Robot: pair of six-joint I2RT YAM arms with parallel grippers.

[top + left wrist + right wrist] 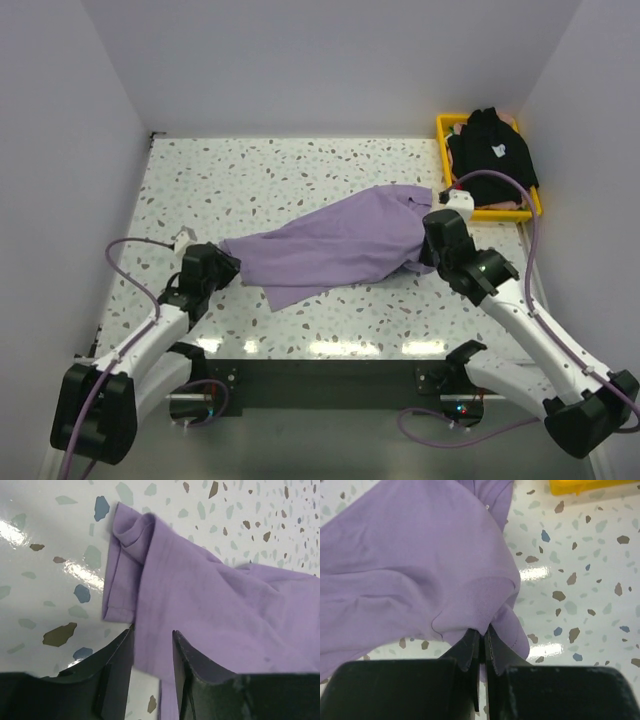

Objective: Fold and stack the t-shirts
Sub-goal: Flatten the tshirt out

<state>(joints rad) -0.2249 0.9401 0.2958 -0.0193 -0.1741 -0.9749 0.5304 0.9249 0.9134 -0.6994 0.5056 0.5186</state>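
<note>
at the near edge of the bench [300, 170] the two arms reach out to either end of the lavender t-shirt [330, 245]. the left hand [152, 637] has its fingers parted with a clear gap between them. the shirt's hemmed corner lies in that gap and past it on the speckled top, loose rather than pinched. the right hand [483, 630] is closed tight on a bunched fold of the same shirt, with cloth caught between its pressed fingertips.

the shirt lies stretched across the middle of the bench from one hand to the other, rumpled and not folded flat. from above, the right hand's fingertips are hidden by its own body and the cloth.

bare bench lies open in front of the shirt and, more widely, beyond it to the far wall. in the far right corner a yellow basket [448, 125] sits close to the walls. the black t-shirt [492, 150] is heaped on it, a small white mark showing. it covers most of the basket, with some pink cloth showing beneath at the edges.
</note>
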